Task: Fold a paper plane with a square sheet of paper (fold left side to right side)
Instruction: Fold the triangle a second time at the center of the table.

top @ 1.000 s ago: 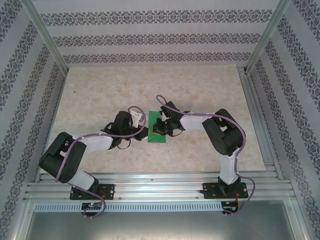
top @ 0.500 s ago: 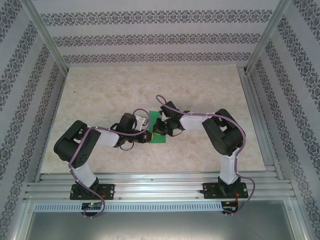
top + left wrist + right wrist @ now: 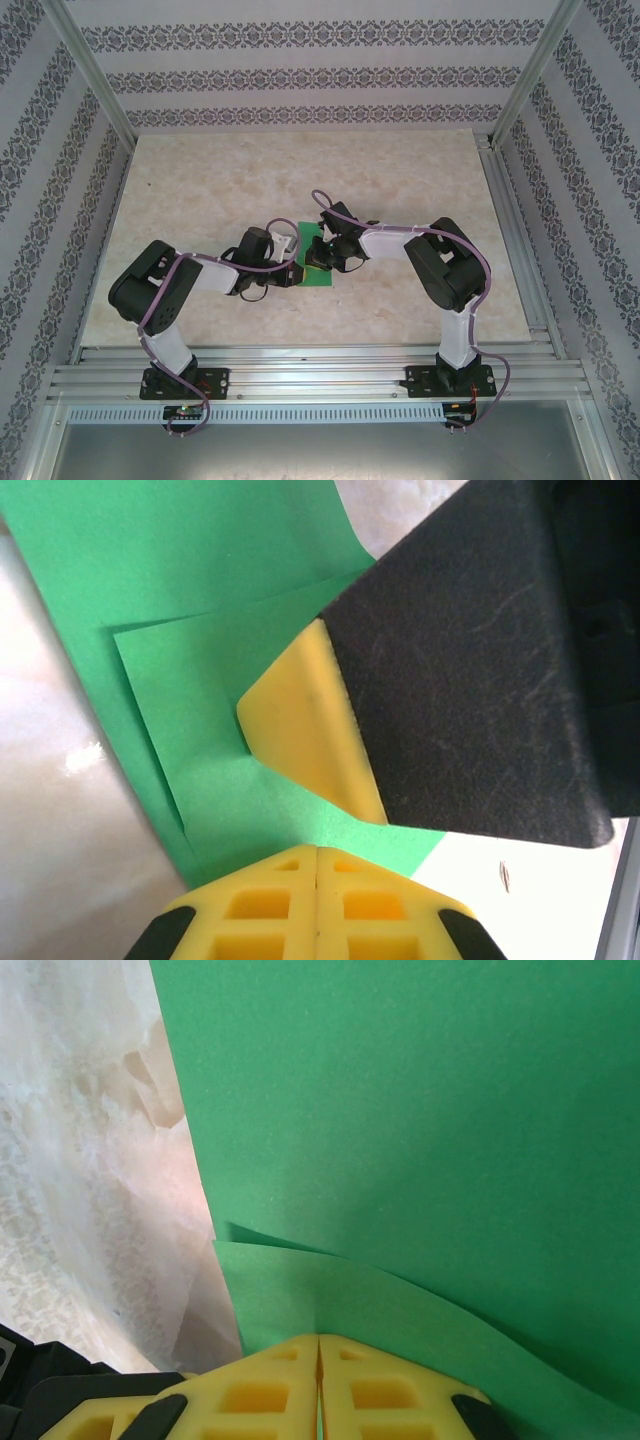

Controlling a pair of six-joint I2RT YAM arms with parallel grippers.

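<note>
The left arm [image 3: 190, 280] and right arm [image 3: 392, 243] have white link shells between black joint housings, with lilac cables [image 3: 318, 196] looping alongside. Black base plates [image 3: 447, 380] sit low in frame. The left gripper [image 3: 317, 855] and right gripper [image 3: 319, 1342] have yellow fingers [image 3: 260, 912] moulded with square pockets.

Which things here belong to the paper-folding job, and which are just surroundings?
Job: green paper sheet, left gripper, right gripper.
Surroundings: marbled table, patterned walls, metal frame rails.
</note>
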